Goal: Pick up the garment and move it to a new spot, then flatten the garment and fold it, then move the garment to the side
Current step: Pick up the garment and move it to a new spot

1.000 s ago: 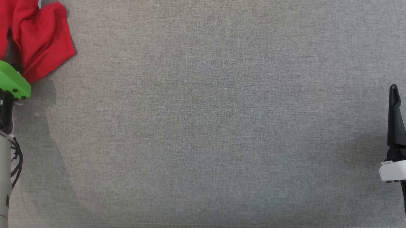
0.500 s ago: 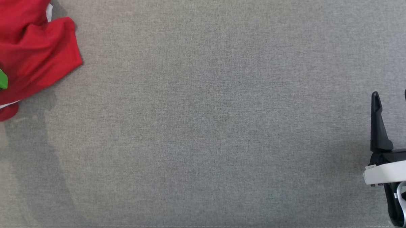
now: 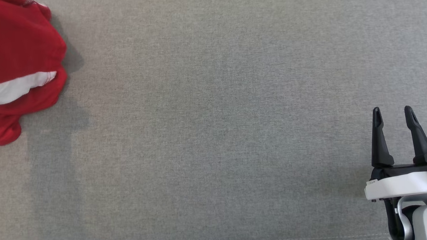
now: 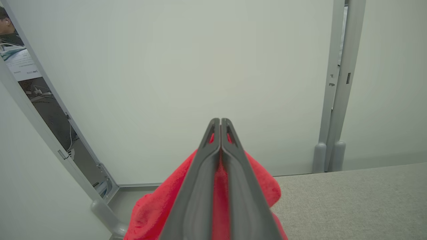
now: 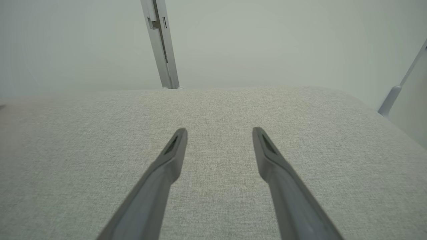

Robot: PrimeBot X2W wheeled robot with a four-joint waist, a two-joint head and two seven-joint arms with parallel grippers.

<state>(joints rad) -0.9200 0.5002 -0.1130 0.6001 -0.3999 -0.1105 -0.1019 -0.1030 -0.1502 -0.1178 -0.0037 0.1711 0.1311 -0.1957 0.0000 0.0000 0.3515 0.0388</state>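
Across a wide grey fabric surface (image 3: 213, 134), a red garment (image 3: 20, 49) with a white band (image 3: 15, 88) bunches at the robot's far left, its cloth pinched between the clenched fingers of the left claw (image 4: 220, 121). At lower right, the right claw (image 3: 392, 111) stands released, fingers spread above bare fabric, grasping nothing. Print on a sheet (image 4: 20, 65) beside the partition (image 4: 166, 66) is too small to read.

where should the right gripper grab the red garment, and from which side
Take the rounded edge beside the white stripe, on the garment side facing the right gripper. Come in low from the right across the grey surface. The left gripper is shut on another part, and that edge bulges free.
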